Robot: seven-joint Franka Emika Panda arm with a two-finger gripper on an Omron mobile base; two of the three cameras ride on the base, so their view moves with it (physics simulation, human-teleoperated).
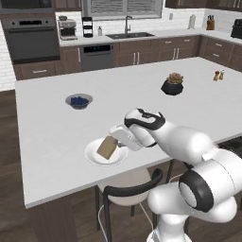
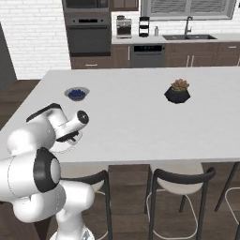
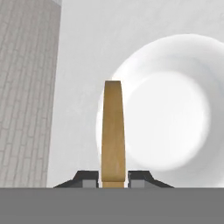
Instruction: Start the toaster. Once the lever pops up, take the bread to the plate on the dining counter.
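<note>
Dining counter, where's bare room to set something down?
The dining counter is bare between the berry bowl and the potted succulent, and along its far edge. It is crowded at the near edge, where the gripper holds the bread over the plate.

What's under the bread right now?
The plate on the dining counter lies beneath the bread, which the tool grips on edge. Whether its lower edge touches the plate cannot be told; the slice hides that spot.

Glossy white arm [image 1: 189, 142], dark joint rings
</note>
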